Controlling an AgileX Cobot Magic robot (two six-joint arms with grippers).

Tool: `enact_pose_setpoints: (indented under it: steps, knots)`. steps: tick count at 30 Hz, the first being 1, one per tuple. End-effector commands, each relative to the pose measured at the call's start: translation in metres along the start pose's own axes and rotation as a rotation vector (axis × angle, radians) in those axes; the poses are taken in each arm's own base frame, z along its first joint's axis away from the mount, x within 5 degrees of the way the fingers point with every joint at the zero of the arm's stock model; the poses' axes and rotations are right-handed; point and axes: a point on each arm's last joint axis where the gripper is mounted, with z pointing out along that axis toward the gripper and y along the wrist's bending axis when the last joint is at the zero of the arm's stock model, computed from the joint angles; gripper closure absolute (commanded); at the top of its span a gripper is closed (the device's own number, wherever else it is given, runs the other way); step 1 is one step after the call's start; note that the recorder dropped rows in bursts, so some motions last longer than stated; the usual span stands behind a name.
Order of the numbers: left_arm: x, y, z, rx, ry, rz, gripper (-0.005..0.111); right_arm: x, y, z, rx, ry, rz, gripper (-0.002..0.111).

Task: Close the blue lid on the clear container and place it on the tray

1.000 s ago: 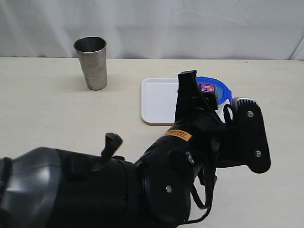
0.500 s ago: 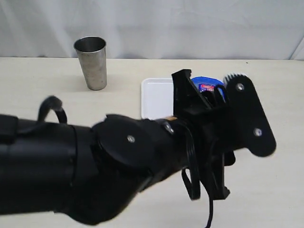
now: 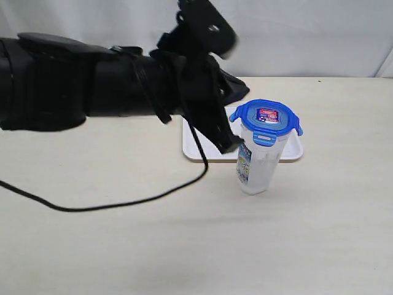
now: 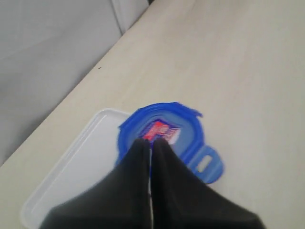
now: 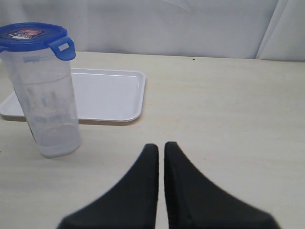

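Upright clear container (image 3: 261, 169), blue lid (image 3: 265, 117) on (flap out); left gripper (image 4: 151, 142), right gripper (image 5: 161, 147) closed.

- Setting: a robot test bench in a lab
- Pale beige tabletop (image 3: 92, 246), matt and plain, takes up the whole working area
- White draped cloth backdrop (image 3: 319, 37) fills the view behind the table's far edge
- Black robot arm (image 3: 73, 80) reaches over the table, with its loose cable (image 3: 123, 203) hanging above the surface
- Props are few and plain: one clear container (image 3: 261, 166), one white tray (image 3: 291, 147) and one metal cup
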Motion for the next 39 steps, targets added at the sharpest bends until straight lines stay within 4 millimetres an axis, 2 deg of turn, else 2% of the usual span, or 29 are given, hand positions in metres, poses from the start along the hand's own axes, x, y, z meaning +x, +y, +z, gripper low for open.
enact_pose_setpoints:
  steps: [1, 4, 7, 11, 14, 20, 26, 30, 35, 39]
  knots:
    - [0.012, 0.033, -0.006, 0.097, -0.082, -0.123, 0.107, 0.001, 0.0, 0.0, 0.005, -0.005, -0.006, 0.104]
    - [0.03, 0.051, -0.006, 0.232, -0.148, -0.194, 0.107, 0.001, 0.0, 0.0, 0.005, -0.005, -0.006, 0.104]
    - [0.05, 0.06, 0.0, 0.34, -0.208, -0.157, 0.107, 0.001, 0.0, 0.0, 0.005, -0.005, -0.006, 0.104]
    - [0.077, 0.076, 0.02, 0.305, -0.147, -0.185, 0.107, 0.001, 0.0, 0.0, 0.005, -0.005, -0.006, 0.104]
    - [0.086, 0.083, 0.036, 0.288, -0.119, -0.194, 0.107, 0.001, 0.0, 0.0, 0.005, -0.005, -0.006, 0.104]
    - [0.091, 0.098, 0.062, 0.262, -0.114, -0.182, 0.107, 0.001, 0.0, 0.0, 0.005, -0.005, -0.006, 0.104]
    - [0.096, 0.102, 0.074, 0.27, -0.121, -0.182, 0.107, 0.001, 0.0, 0.0, 0.005, -0.005, -0.006, 0.104]
    - [0.099, 0.1, 0.077, 0.285, -0.119, -0.189, 0.107, 0.001, 0.0, 0.0, 0.005, -0.005, -0.006, 0.104]
    - [0.093, 0.085, 0.085, 0.32, -0.12, -0.174, 0.107, 0.001, 0.0, 0.0, 0.005, -0.005, -0.006, 0.104]
    - [0.088, 0.081, 0.093, 0.262, -0.075, -0.145, 0.107, 0.001, 0.0, 0.0, 0.005, -0.005, -0.006, 0.104]
